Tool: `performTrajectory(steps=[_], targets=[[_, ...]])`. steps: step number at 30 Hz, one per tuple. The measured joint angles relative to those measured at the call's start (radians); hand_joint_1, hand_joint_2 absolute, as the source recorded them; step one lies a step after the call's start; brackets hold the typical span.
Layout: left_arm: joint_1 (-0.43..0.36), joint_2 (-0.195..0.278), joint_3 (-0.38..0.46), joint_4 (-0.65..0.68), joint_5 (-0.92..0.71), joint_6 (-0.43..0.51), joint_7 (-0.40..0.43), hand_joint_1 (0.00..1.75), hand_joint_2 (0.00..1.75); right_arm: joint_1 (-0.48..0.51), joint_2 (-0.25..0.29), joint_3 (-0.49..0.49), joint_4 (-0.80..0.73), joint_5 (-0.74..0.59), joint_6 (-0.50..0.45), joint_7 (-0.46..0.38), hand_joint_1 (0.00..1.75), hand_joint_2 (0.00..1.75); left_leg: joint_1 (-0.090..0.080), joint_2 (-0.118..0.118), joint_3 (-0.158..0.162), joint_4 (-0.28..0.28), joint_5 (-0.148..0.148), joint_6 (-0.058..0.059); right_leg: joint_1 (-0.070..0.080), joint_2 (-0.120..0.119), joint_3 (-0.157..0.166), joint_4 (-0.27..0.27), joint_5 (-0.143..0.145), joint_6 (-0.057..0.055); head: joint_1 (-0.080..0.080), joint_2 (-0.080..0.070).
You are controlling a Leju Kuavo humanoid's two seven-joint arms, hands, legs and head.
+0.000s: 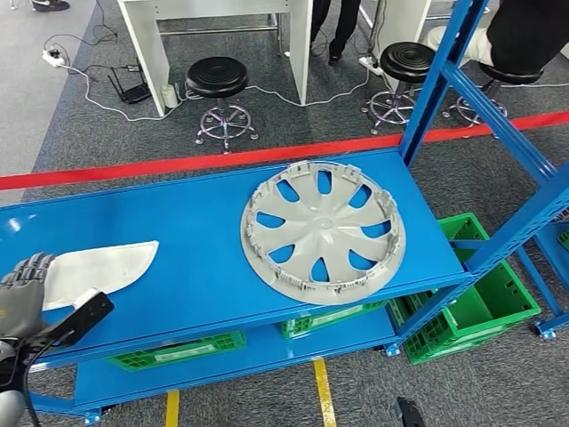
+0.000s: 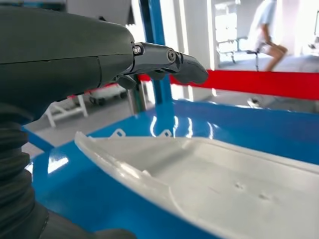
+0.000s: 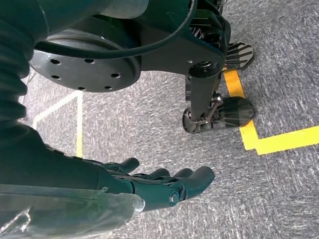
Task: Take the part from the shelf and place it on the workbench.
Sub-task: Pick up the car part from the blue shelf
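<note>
Part (image 1: 100, 269): a flat, pale grey panel with one rounded tip, lying at the left end of the blue shelf (image 1: 195, 240), close to the shelf's front edge. The left hand (image 1: 23, 286) hovers over the panel's left end with its fingers (image 2: 180, 64) slightly bent and close together above it, holding nothing; the left wrist view shows a clear gap between them and the panel's raised rim. Bare blue shelf lies between the panel and a round grey wheel cover (image 1: 323, 231), which sits toward the right end and overhangs the front edge slightly. The right hand (image 3: 161, 186) hangs over grey carpet, fingers extended and empty. On the lower tier stand green crates (image 1: 178, 350), contents hidden; a further green crate (image 1: 480, 294) at the right looks empty. Behind the shelf a red barrier tape (image 1: 201, 160) runs across, with black stools (image 1: 216, 80) beyond.
</note>
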Motion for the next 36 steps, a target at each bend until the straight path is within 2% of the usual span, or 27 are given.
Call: performTrajectory(steps=[8,17,21,28,36], targets=[[-0.045,-0.063,0.026,0.078,-0.064,-0.003,-0.025,0.00,1.75,-0.004,0.003,-0.006,0.000,0.016,0.000,0.003,0.00,1.75,0.000,0.000,0.000,0.000,0.000,0.000,0.000,0.000,0.000,0.000,0.000,0.000,0.000,0.000],[-0.056,-0.087,0.034,0.112,-0.065,-0.004,-0.032,0.00,1.75,-0.006,0.003,-0.007,0.000,0.017,0.000,0.004,0.00,1.75,0.000,0.000,0.000,0.000,0.000,0.000,0.000,0.001,0.000,0.000,0.000,0.000,0.000,0.000],[-0.069,-0.099,0.041,0.137,-0.069,-0.012,-0.062,0.00,1.75,-0.007,0.003,-0.007,0.000,0.022,0.001,0.007,0.00,1.75,0.000,0.000,0.000,0.000,0.000,0.000,0.000,0.000,0.000,0.000,0.000,0.000,0.000,0.000],[-0.135,-0.148,0.057,0.243,-0.097,0.001,-0.127,0.00,1.75,-0.010,0.006,-0.008,0.000,0.042,0.005,0.014,0.00,1.75,0.000,0.000,0.001,0.000,0.000,0.000,0.000,0.000,0.001,0.000,0.000,0.000,0.000,0.000],[-0.206,-0.204,0.075,0.360,-0.159,0.061,-0.180,0.00,1.75,-0.016,0.015,-0.008,0.000,0.071,0.007,0.017,0.00,1.75,0.000,0.000,0.003,0.000,0.001,-0.001,0.000,-0.001,0.003,0.000,0.000,0.000,0.000,0.000]])
